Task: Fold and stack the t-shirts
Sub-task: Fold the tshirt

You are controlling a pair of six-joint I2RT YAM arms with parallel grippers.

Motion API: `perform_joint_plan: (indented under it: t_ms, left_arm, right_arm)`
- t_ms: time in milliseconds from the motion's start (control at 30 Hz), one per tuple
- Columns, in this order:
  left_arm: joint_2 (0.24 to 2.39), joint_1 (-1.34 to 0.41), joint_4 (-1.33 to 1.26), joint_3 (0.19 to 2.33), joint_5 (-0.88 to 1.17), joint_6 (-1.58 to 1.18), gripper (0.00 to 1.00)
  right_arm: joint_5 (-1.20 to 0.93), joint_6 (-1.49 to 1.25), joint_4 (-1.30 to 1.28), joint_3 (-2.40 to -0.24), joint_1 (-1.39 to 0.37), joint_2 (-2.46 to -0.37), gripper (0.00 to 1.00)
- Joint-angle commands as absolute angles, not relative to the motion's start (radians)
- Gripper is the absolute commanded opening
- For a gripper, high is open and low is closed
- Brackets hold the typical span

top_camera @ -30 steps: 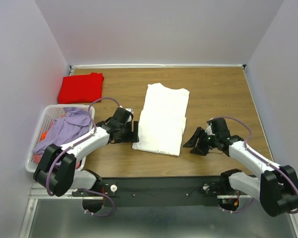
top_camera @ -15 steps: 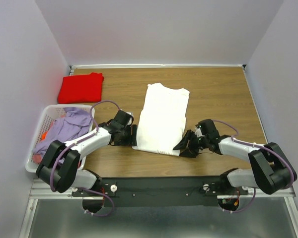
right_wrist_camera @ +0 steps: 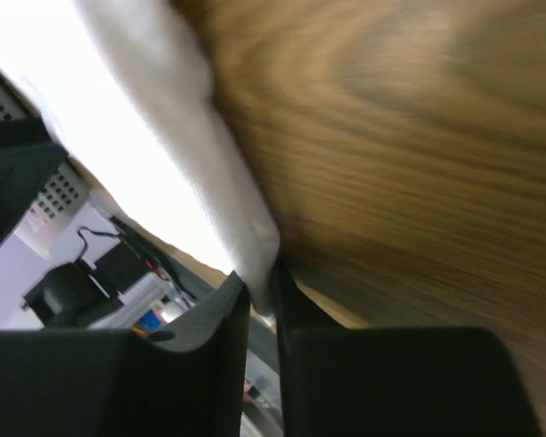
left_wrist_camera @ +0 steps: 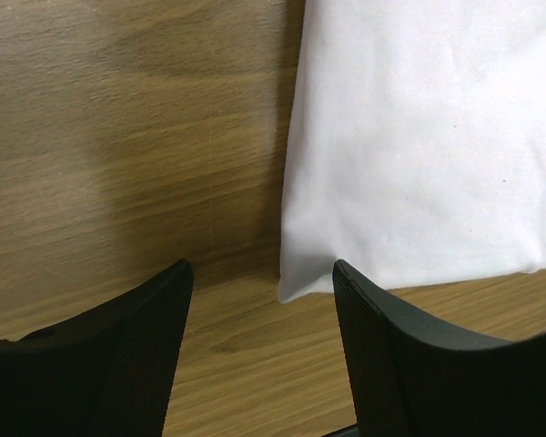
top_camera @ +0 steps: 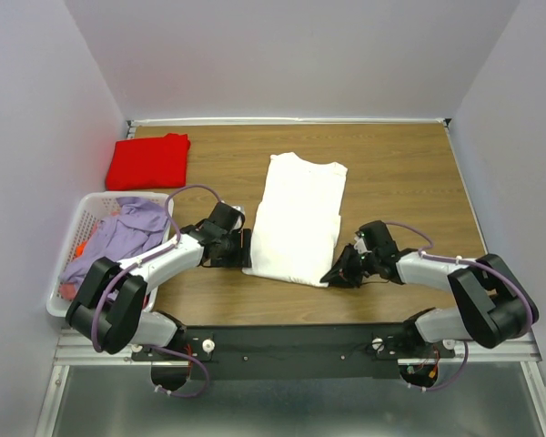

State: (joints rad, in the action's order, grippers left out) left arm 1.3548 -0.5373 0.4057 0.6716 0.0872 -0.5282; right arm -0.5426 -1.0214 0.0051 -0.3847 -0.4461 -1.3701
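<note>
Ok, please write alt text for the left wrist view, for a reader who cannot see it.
The left gripper is open above a wooden table, its two black fingers on either side of a corner of a white t-shirt, not gripping it.

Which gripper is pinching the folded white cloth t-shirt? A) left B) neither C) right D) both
C: the right wrist view shows the right gripper pinched shut on a near corner of the white cloth t-shirt, while the left gripper stands open with the other near corner between its fingers, unclamped.
</note>
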Motion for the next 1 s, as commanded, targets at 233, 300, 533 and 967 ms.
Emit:
perform_joint_plan:
  t_ms: [233,300,533,967]
  left_arm:
    - [1.358,-0.543,0.413,0.647,0.149,-0.537,0.71]
    - [1.358,-0.542,0.411,0.647,0.152,-0.541,0.71]
    - [1.384,-0.577,0.400,0.646,0.163,-0.571,0.69]
    - [1.471,-0.630,0.411,0.646,0.055,-0.621,0.38]
  right_arm:
    - [-0.457,-1.009,-0.051,-0.345,-0.456,-1.345,0.00]
    - [-0.456,-1.005,-0.052,-0.347,-0.456,-1.342,0.00]
    - [-0.459,-0.985,-0.051,-0.370,-0.456,-1.359,0.00]
    - [-0.474,-0.956,-0.051,-0.382,-0.456,-1.371,0.00]
